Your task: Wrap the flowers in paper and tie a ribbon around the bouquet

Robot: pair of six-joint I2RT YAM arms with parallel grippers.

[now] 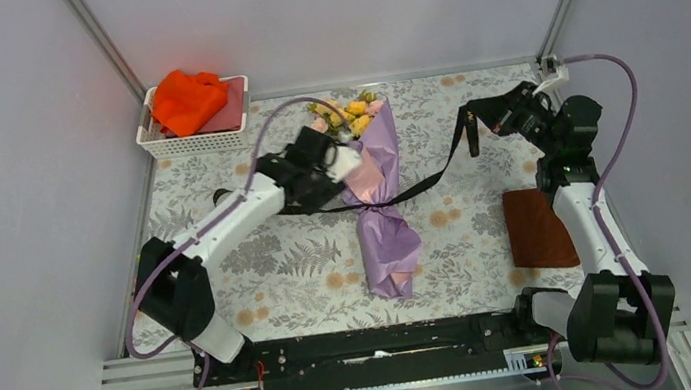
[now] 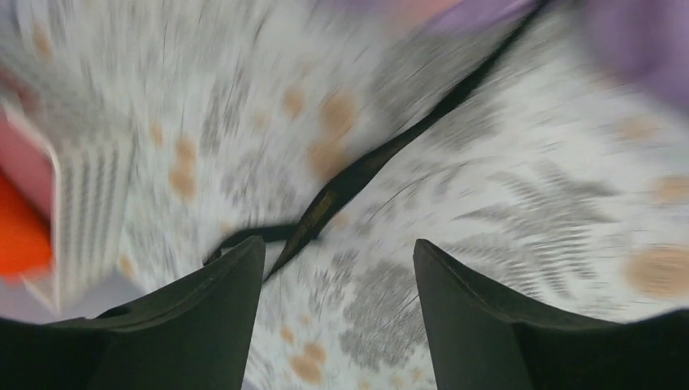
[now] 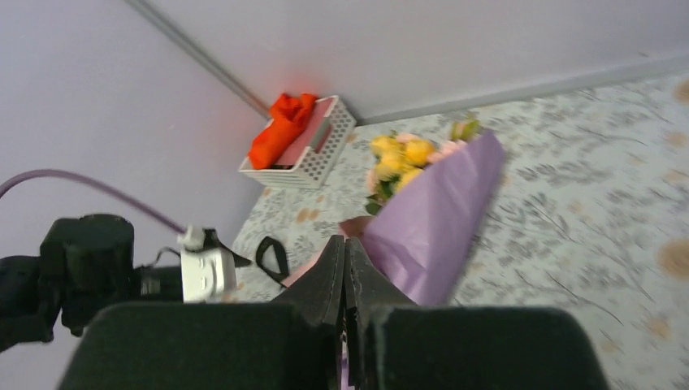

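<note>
The bouquet lies along the middle of the table, its yellow and pink flowers (image 1: 351, 114) at the far end and the lavender paper (image 1: 386, 240) pinched in at the waist. The black ribbon (image 1: 430, 179) crosses that waist and rises to the right. My right gripper (image 1: 490, 115) is shut on its raised end, and a short loose end hangs below it. My left gripper (image 1: 342, 162) is beside the bouquet's upper left, open. In the blurred left wrist view the gripper (image 2: 337, 244) is empty, and the ribbon (image 2: 357, 175) lies on the cloth beyond the fingers. The right wrist view shows the gripper (image 3: 344, 240) with jaws pressed together, the bouquet (image 3: 431, 219) ahead.
A white basket (image 1: 163, 138) with an orange cloth (image 1: 186, 100) stands at the back left corner. A brown square pad (image 1: 540, 228) lies by the right arm. Grey walls close in the floral table cover on three sides.
</note>
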